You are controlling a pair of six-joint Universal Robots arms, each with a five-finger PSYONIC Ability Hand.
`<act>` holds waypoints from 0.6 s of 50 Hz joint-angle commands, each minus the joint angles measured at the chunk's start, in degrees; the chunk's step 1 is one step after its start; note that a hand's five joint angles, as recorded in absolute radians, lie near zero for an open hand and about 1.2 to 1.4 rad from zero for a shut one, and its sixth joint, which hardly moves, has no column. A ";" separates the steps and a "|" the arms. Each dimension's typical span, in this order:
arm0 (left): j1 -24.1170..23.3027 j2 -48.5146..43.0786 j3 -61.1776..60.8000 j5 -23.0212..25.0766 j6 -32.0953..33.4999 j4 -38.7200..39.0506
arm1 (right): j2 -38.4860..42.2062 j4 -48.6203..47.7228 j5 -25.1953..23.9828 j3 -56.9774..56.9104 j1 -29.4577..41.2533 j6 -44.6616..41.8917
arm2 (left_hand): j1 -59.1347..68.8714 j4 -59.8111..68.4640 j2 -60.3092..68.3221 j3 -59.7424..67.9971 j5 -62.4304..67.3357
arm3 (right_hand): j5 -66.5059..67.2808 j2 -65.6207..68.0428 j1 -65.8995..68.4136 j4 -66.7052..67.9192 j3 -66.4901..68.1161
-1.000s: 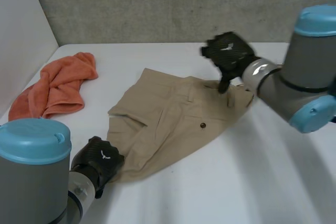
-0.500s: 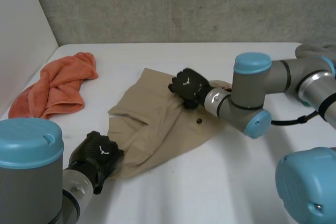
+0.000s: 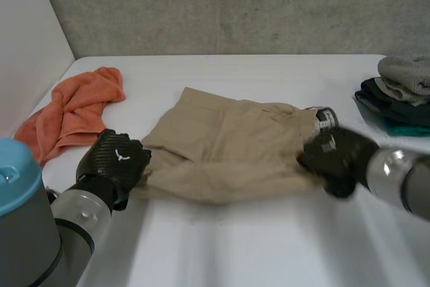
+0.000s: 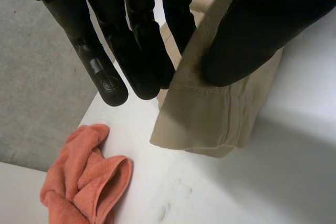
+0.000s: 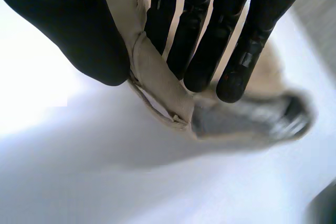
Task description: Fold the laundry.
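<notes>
Tan shorts lie folded in the middle of the white table. My left hand is at their near left corner. In the left wrist view its thumb and fingers pinch the hem of the tan cloth. My right hand is at the near right end of the shorts. In the right wrist view a fold of tan cloth is pinched between its thumb and fingers.
A crumpled orange towel lies at the table's left side, beyond my left hand. A pile of grey and dark clothes sits at the back right. A grey wall runs behind the table.
My right hand swept from the shorts' far right end to their middle, then back to their near right end, and shut on the cloth. The shorts' near edge is now lifted off the table between my hands. My left hand shifted slightly farther.
</notes>
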 commanded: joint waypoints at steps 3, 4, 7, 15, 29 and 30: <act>-2.97 2.85 -2.86 -0.37 0.13 -2.75 | -9.88 2.48 1.20 16.25 -5.52 -1.61 | 13.61 11.01 11.21 11.46 12.54 | 13.71 12.54 23.63 11.84 12.09; -3.23 3.47 -2.95 -0.37 0.22 -3.72 | -10.94 2.82 1.20 17.48 -6.40 -2.31 | 13.61 11.01 11.21 11.46 12.54 | 13.71 12.54 23.63 11.84 12.09; -4.02 5.23 -2.86 -0.20 0.31 -9.25 | -12.00 3.44 1.20 18.89 -7.81 -3.10 | 13.61 11.01 11.21 11.46 12.54 | 13.71 12.54 23.63 11.84 12.09; -9.56 6.90 -1.64 1.12 -0.40 -19.11 | -12.97 3.27 1.37 18.99 -9.57 -4.34 | 13.61 11.01 11.21 11.46 12.54 | 13.71 12.54 23.63 11.84 12.09; -4.29 -14.26 17.16 1.82 2.15 4.08 | -0.50 -14.39 2.07 9.85 -9.74 6.91 | 13.61 11.01 11.21 11.46 12.54 | 13.71 12.54 23.63 11.84 12.09; -3.85 -18.02 21.27 2.35 3.11 6.27 | 1.16 -16.05 3.03 8.45 -9.48 8.13 | 13.61 11.01 11.21 11.46 12.54 | 13.71 12.54 23.63 11.84 12.09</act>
